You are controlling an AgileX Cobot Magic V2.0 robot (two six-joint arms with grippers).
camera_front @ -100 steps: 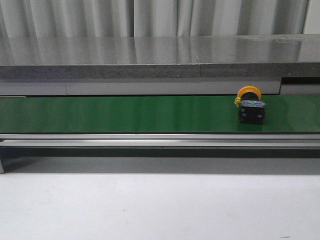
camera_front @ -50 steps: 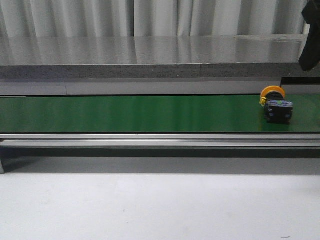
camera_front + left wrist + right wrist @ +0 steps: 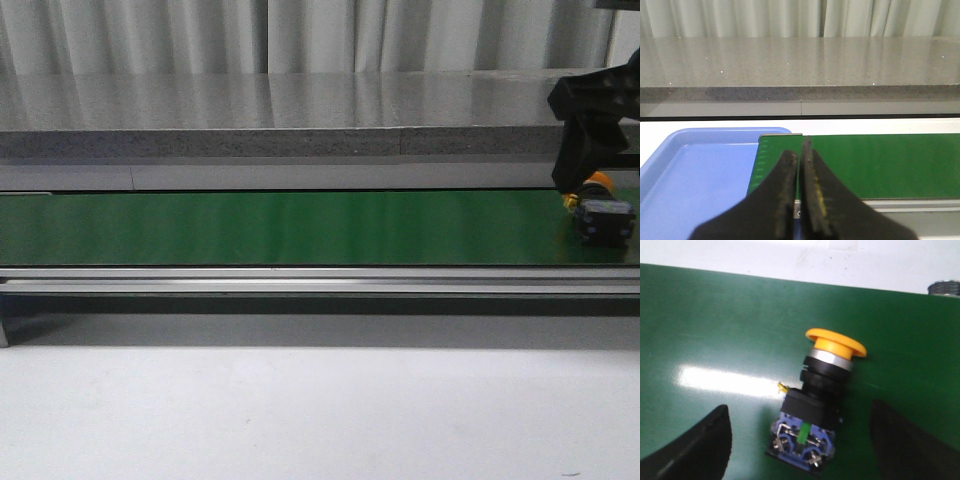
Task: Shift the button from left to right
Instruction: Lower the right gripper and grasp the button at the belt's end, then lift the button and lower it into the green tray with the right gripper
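The button (image 3: 604, 218), a yellow mushroom cap on a black and blue switch body, lies on its side on the green belt (image 3: 280, 226) at the far right. My right gripper (image 3: 588, 140) hangs just above and behind it. In the right wrist view the button (image 3: 822, 400) lies between the two fingers of my right gripper (image 3: 800, 410), which is open and not touching it. My left gripper (image 3: 800, 156) is shut with nothing in it, held back in front of the belt's left end (image 3: 880, 160). It is out of the front view.
A blue tray (image 3: 690, 175) sits beside the belt's left end. A metal rail (image 3: 300, 280) runs along the belt's front edge, with white tabletop (image 3: 300, 410) before it. A grey stone counter (image 3: 300, 110) stands behind the belt, with curtains beyond.
The button has travelled right along the belt, from right of centre to the far right. My right gripper has come in from the upper right and lowered over it.
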